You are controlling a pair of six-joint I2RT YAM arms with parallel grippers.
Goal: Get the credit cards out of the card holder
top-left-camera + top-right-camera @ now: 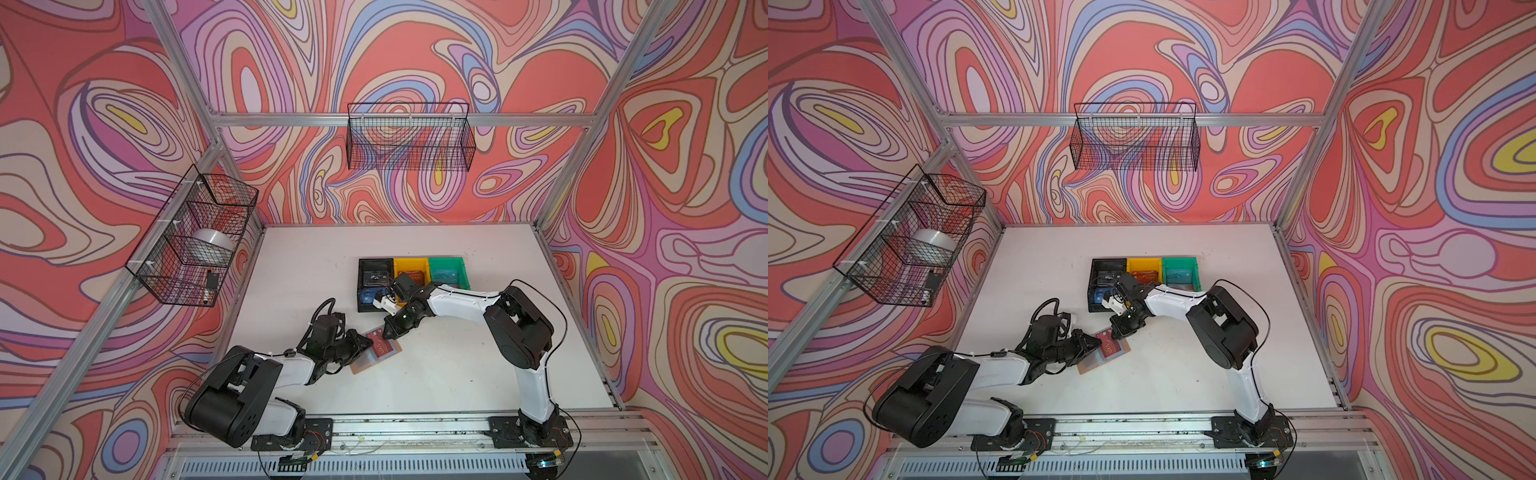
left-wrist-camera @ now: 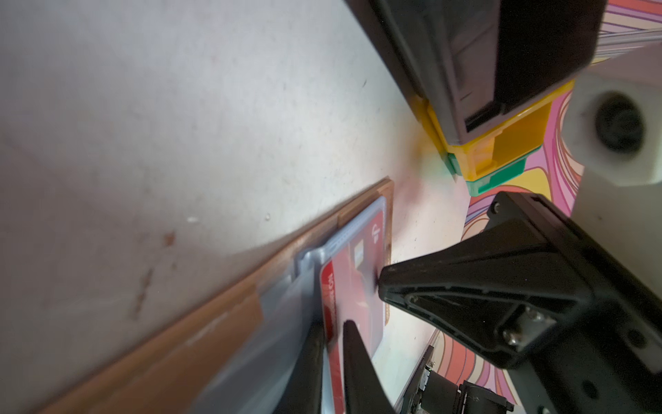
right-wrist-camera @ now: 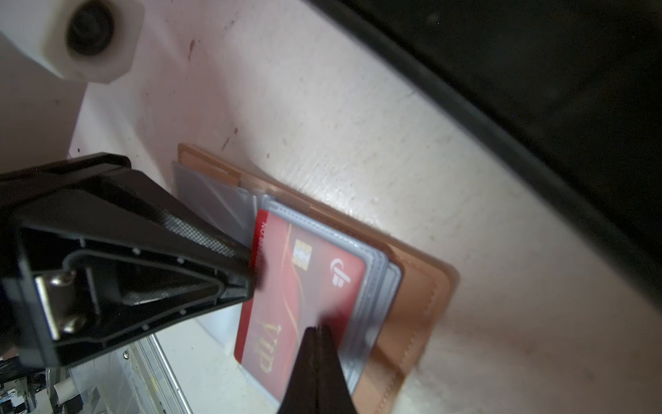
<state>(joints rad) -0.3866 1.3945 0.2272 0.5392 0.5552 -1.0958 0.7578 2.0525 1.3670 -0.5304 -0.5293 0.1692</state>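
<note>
Left end effector (image 2: 330,344) part open around red card (image 3: 308,283), partly out of clear sleeve (image 3: 374,272); card holder (image 3: 419,297) open on desk (image 1: 457,374), pressed down by right end effector (image 3: 315,340), tips together. Remains to pull card free.

Red card (image 3: 304,286), tan holder (image 3: 419,286), pink swirly walls (image 1: 415,62).

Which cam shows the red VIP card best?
Right wrist: red VIP card face visible, chip and lettering readable. Left wrist: card steeply foreshortened, blurred. In both top views the card is a small red patch.
</note>
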